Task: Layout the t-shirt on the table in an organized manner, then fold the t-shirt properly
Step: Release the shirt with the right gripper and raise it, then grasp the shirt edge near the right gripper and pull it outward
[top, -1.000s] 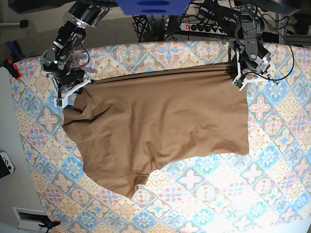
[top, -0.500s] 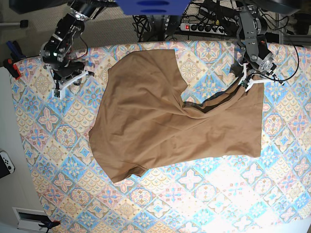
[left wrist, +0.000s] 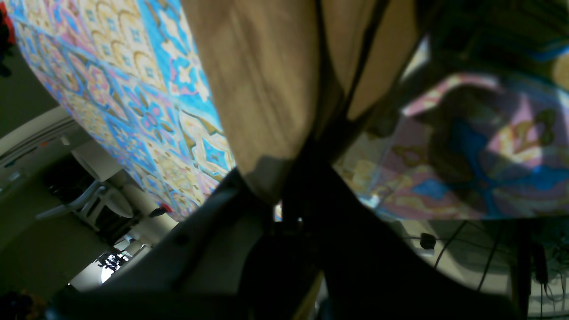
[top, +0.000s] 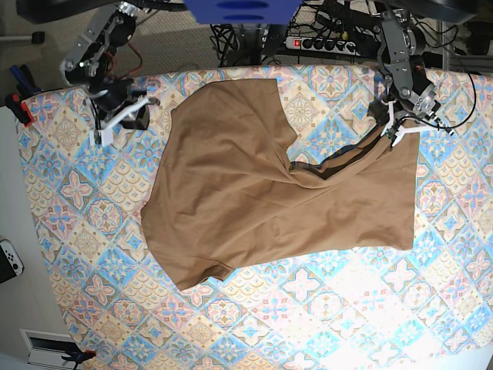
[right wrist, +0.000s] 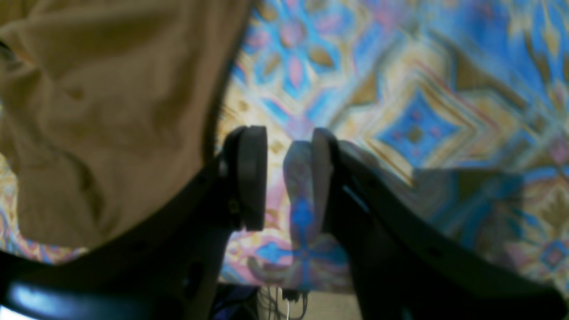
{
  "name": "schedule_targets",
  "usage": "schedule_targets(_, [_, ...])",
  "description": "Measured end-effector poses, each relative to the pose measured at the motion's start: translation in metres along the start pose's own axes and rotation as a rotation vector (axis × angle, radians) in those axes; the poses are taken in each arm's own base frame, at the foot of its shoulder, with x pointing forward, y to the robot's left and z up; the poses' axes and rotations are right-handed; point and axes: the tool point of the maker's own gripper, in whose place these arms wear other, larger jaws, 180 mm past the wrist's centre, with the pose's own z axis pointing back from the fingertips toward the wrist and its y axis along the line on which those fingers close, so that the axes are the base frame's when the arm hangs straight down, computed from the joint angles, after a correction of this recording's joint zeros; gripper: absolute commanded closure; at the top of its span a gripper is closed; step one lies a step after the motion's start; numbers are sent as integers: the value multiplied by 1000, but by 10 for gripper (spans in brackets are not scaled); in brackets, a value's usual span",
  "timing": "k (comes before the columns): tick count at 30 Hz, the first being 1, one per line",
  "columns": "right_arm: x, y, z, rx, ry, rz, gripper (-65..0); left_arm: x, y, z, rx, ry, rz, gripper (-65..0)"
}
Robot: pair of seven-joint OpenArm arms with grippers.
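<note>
The tan-brown t-shirt [top: 254, 200] lies crumpled across the middle of the patterned table [top: 370, 308], with one flap thrown toward the far edge and a fold running to its right corner. At that far right corner my left gripper [top: 391, 131] is shut on the shirt's edge. The left wrist view shows the cloth [left wrist: 262, 80] pinched between the dark fingers [left wrist: 213, 222]. My right gripper [top: 119, 123] hovers at the far left, apart from the shirt. In the right wrist view its pads [right wrist: 251, 178] stand apart with only table pattern between them, and the t-shirt [right wrist: 102, 111] lies to the left.
A power strip [top: 320, 42] and cables lie behind the table's far edge. A red clamp [top: 21, 108] sits at the far left corner. A white controller [top: 9, 258] lies off the table's left side.
My right gripper let go of the shirt's far left corner and pulled back left. The freed side slid toward the middle. My left gripper kept its hold and shifted slightly right.
</note>
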Motion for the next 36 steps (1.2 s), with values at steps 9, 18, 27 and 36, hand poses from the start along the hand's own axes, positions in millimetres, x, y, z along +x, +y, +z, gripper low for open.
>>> schedule_targets(9, [2, 11, -2, 37, -26, -4, -170, 3, 14, 1, 51, 15, -9, 0])
schedule_targets(18, [-22, 56, -16, 163, 38, 15, -170, 4, 14, 1, 52, 13, -9, 0])
schedule_targets(27, [-44, 61, -32, 222, 54, -83, -169, 3, 14, 1, 50, 17, -9, 0])
schedule_targets(36, [-47, 87, -39, 284, 74, -31, -93, 3, 14, 1, 51, 17, -9, 0])
